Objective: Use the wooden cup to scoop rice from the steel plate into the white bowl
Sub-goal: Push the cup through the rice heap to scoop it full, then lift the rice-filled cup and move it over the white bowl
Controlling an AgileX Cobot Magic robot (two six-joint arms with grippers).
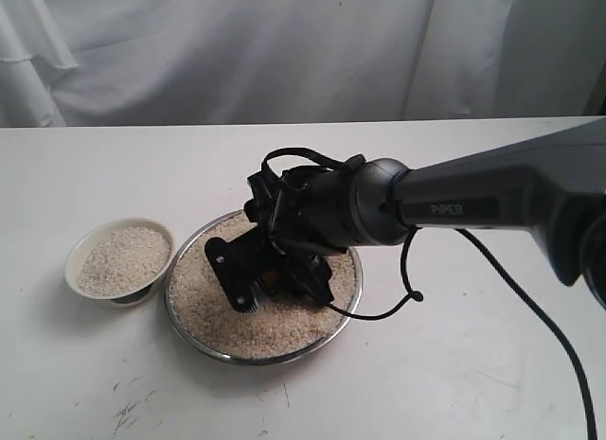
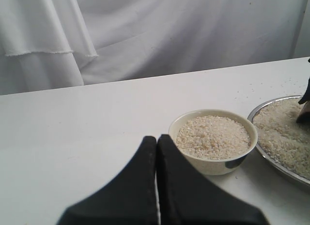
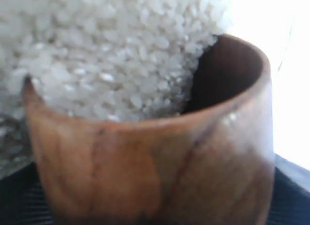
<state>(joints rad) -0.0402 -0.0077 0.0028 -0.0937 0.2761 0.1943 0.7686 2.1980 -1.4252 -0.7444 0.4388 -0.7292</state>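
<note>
Right gripper [image 1: 279, 281], clasping the reddish-brown wooden cup [image 3: 145, 162] in the shiny steel plate's [image 1: 263, 360] off-white rice [image 1: 284, 331], should tip it upright before lifting; left gripper [image 2: 156, 186] rests closed.

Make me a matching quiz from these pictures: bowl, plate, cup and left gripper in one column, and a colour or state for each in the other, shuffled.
Column one:
1. bowl
2. plate
3. cup
4. left gripper

Column two:
A. shiny silver
B. shut
C. cream-white
D. reddish-brown

Pairs: 1-C, 2-A, 3-D, 4-B
</note>
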